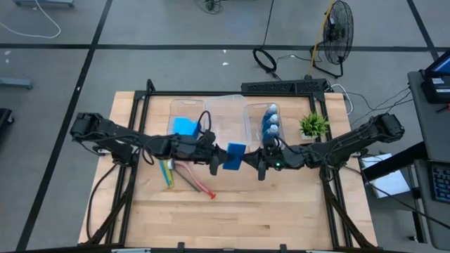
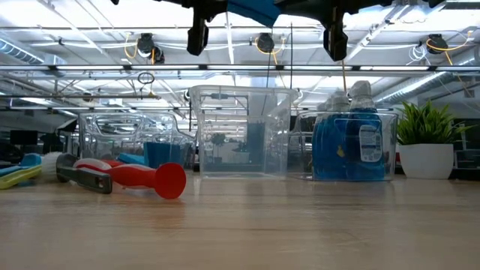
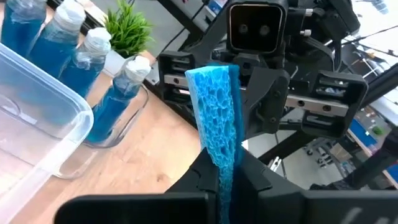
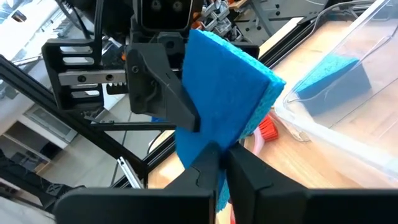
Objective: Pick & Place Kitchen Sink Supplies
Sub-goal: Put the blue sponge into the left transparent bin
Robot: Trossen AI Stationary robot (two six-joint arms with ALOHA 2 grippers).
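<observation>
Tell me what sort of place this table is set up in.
Probably a robotics lab or workshop, not a kitchen: a floor fan and loose cables on bare concrete, open ceiling beams with lights, and a framed wooden table.

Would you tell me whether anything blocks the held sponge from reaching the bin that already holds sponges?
Nothing visible does: the sponge, pinched by both grippers' jaws above the table, has open air toward the left bin.

Even, bright light falls from ceiling strip lamps [image 2: 67, 67] that run across the upper part of the low view, glaring white there. The counter [image 1: 281, 204] shows only soft, faint shadows under the arms in the high view. In the low view the near counter is blurred. Both wrist views have soft, hazy backgrounds at their upper edges.
</observation>
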